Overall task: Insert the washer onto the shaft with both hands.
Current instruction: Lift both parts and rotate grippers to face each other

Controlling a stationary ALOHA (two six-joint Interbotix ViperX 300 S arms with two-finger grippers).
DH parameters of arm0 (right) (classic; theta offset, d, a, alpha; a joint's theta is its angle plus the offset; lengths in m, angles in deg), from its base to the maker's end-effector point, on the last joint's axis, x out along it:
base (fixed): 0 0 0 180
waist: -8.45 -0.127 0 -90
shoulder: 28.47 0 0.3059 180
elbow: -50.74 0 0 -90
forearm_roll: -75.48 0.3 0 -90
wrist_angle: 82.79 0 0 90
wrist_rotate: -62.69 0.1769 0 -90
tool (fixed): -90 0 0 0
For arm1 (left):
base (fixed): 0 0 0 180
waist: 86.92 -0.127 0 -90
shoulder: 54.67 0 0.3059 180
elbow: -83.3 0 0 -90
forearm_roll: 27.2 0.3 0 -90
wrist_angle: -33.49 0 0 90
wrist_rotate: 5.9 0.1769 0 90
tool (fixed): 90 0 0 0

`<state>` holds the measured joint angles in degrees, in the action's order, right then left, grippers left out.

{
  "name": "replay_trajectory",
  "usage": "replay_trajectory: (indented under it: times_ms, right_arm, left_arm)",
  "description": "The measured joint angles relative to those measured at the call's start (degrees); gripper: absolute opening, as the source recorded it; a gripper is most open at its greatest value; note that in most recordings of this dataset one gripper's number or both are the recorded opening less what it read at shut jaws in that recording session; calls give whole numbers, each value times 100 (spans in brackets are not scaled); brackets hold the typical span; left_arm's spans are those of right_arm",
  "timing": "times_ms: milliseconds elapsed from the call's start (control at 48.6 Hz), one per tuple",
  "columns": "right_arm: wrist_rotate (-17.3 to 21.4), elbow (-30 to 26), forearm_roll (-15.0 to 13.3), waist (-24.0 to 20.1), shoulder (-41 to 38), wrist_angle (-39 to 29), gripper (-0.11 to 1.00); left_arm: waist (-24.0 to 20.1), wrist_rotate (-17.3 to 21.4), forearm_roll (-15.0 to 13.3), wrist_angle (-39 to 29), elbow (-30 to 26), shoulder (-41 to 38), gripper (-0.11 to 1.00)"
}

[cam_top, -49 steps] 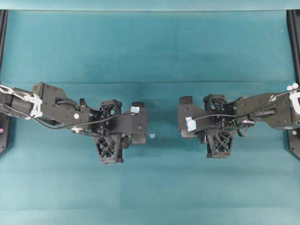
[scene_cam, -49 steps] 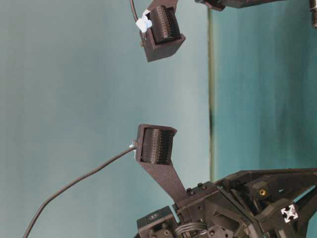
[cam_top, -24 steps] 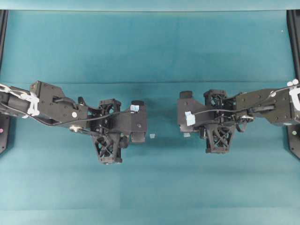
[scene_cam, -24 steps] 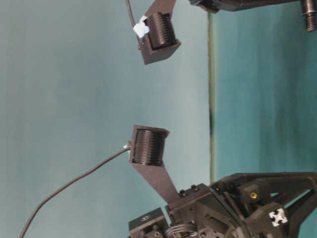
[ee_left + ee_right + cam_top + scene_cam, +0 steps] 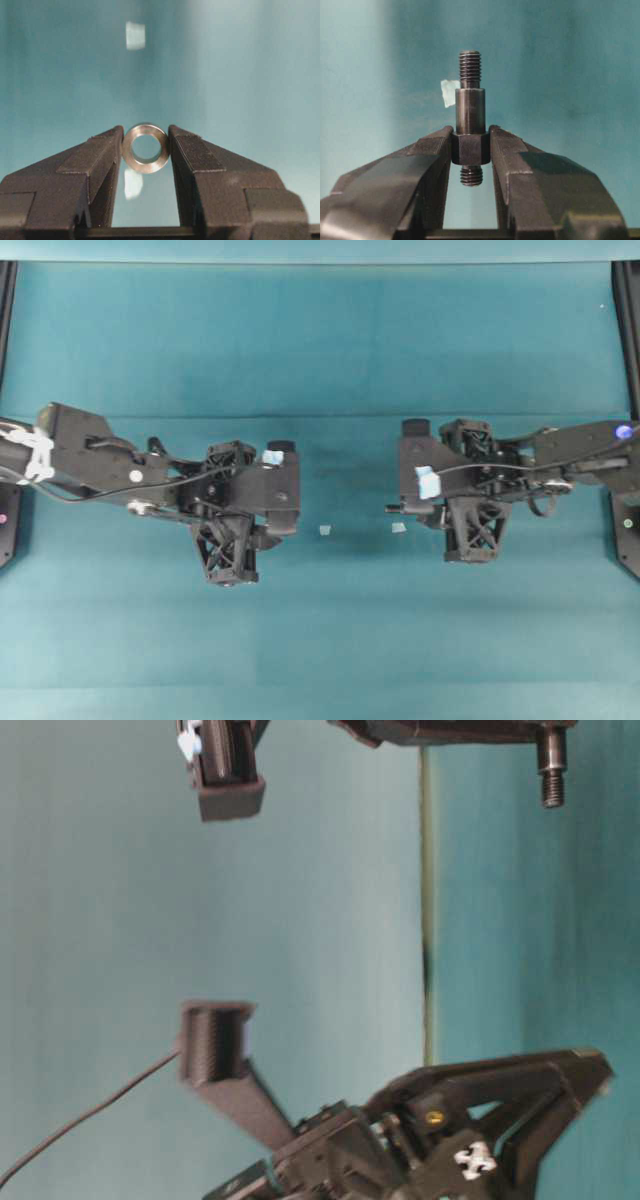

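— What are the claws doing?
— The right gripper (image 5: 471, 150) clamps one shaft (image 5: 470, 107) above the teal worktop (image 5: 320, 340); the left gripper (image 5: 146, 149) pinches one washer (image 5: 146, 148).
— Anything else?
— Two tape bits (image 5: 325, 530) near mid-worktop.

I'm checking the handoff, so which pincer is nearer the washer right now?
Left. The left pincer is shut on the washer, its rim between the fingertips. The right pincer stands apart across the gap, shut on the shaft.
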<state>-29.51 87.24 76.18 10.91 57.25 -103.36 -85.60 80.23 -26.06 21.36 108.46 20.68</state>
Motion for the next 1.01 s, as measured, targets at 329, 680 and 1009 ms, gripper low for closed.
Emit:
replay_trajectory:
  times_ms: [329, 680, 1009]
  right_arm:
    - [132, 492, 79, -26, 316, 1090, 0]
    - [677, 993, 79, -272, 492, 2435, 0]
    - [861, 1107, 88, -360, 483, 2971, 0]
  left_arm:
    - [0, 70, 0, 2145, 844, 483, 36]
    - [0, 53, 0, 3287, 1046, 598, 36]
    - [0, -158, 0, 3823, 1055, 492, 36]
